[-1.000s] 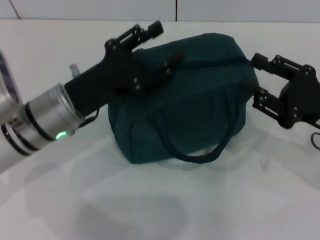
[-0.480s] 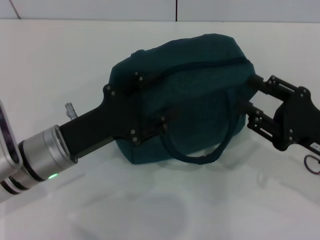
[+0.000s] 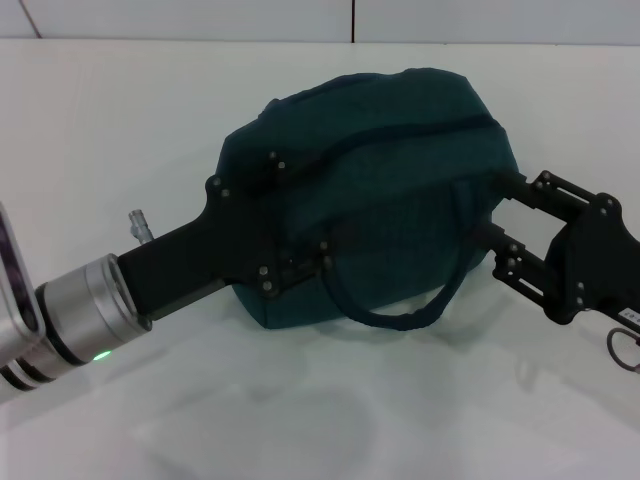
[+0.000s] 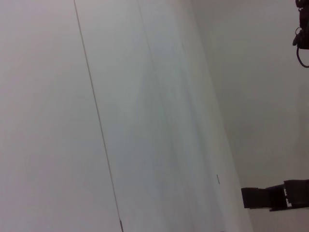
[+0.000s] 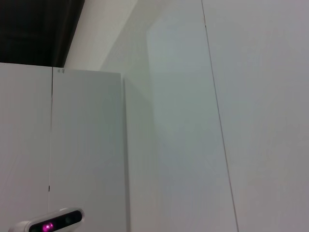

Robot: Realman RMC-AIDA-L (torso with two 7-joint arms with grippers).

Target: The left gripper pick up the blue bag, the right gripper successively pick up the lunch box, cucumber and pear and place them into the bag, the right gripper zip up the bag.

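The blue bag (image 3: 400, 190) lies on the white table (image 3: 300, 420) in the head view. Its zipper (image 3: 420, 128) runs along the top and looks closed, and one loop handle (image 3: 400, 318) hangs down the front. My left gripper (image 3: 300, 205) is low in front of the bag's left part, open, with its fingers spread against the fabric. My right gripper (image 3: 503, 210) is open at the bag's right end, fingertips close to the cloth. The lunch box, cucumber and pear are out of view. Both wrist views show mostly pale panels.
White wall panels (image 3: 350, 18) with a dark seam run behind the table. A cable loop (image 3: 622, 350) hangs under my right wrist. A camera bar with a pink light (image 5: 53, 224) shows in the right wrist view.
My left gripper has dropped from the bag's top left corner to its front left side. The right gripper has sunk a little and come in against the bag's right end.
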